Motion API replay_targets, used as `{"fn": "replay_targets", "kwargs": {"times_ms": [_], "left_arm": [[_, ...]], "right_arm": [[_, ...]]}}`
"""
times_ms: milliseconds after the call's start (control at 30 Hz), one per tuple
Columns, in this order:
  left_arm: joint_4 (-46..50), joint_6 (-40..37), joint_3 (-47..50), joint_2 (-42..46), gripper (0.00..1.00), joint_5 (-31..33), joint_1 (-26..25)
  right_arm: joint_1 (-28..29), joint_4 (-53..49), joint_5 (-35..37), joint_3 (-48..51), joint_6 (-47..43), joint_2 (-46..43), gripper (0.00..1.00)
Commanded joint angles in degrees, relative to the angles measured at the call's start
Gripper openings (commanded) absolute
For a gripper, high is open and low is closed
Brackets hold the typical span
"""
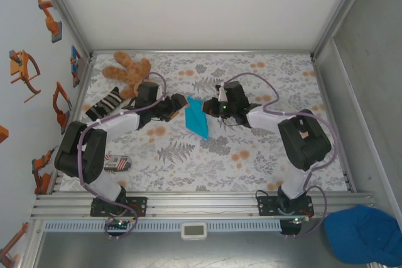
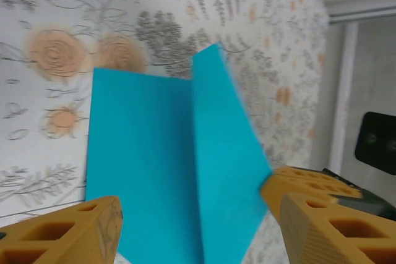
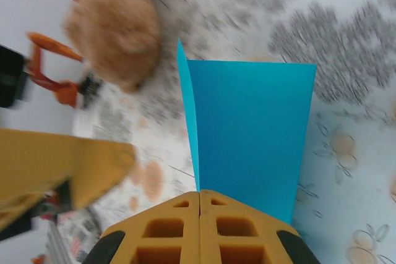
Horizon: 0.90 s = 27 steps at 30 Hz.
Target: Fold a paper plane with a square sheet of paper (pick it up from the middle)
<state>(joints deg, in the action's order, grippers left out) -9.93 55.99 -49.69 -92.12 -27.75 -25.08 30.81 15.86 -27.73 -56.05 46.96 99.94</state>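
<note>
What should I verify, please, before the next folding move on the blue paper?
1. Right gripper shut on the paper's edge: ok.
2. Left gripper open, one finger on each side of the paper: ok.
3. Centre crease visible along the paper: ok.
4. Teddy bear apart from the paper: ok.
5. Folded layers evenly aligned: cannot tell.

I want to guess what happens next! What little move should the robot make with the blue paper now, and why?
Probably the left gripper should close. Its jaws stand open on either side of the folded blue paper, while the right gripper is pinching its other end, so a second grip looks due.
</note>
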Motion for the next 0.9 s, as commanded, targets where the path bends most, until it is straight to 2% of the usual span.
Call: {"fn": "replay_targets", "kwargs": {"times_ms": [0,267,500,867], "left_arm": [[-11.17,5.51,1.84,2.34,0.68,-5.54,-0.31],[-23.27,6.94,-0.47,3.00,0.69,-10.89,-3.83],[-25.20,6.27,-2.50,3.20,0.67,-12.14,-4.61],[-30.44,6.96,-2.64,3.29,0.45,-14.64,-4.71]], "right_arm": [[-1.81,10.39,-0.98,1.92,5.60,-5.41,0.00],[-4.04,24.09,-4.66,3.24,18.52,-8.55,0.00],[-4.24,29.45,-7.75,2.06,23.99,-8.03,0.00],[-4.47,31.77,-8.43,2.43,26.43,-6.71,0.00]]}}
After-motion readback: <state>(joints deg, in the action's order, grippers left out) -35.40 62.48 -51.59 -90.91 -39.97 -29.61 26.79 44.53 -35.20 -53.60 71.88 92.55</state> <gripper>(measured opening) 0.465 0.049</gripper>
